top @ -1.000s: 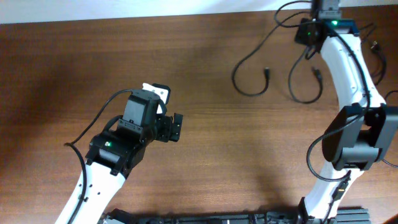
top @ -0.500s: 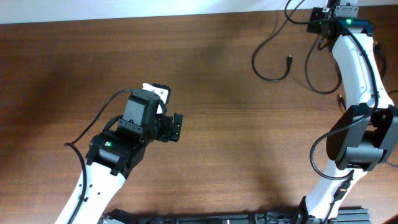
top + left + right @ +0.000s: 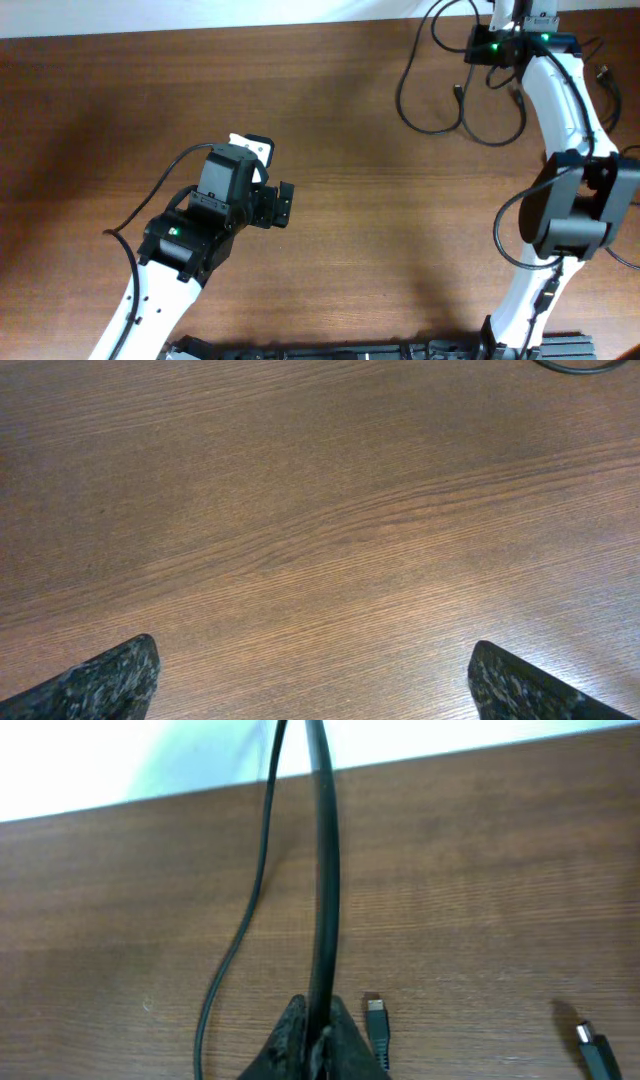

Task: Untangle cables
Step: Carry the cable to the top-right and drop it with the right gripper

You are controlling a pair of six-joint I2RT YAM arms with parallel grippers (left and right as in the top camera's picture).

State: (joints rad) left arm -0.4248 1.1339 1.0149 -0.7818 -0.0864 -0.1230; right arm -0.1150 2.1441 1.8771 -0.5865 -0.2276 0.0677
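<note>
— Currently, which step is being logged?
— Separation, early stage. One strand of the thin black flexible cables (image 3: 402,100) is pinched in the right gripper (image 3: 315,1045), which is clenched on it near the far right corner of the brown wooden counter (image 3: 400,250). In the wrist view the strand runs straight away from the fingers. The other loops lie overlapped just beside it, and a small silvery-tipped plug (image 3: 375,1017) rests on the wood close by.
— And the left gripper (image 3: 284,204)?
— Released, nothing held, well apart from the bundle.
— Next move?
— Judged: the held strand is to be let go onto the counter, and snagging at a plug is to be watched for.
</note>
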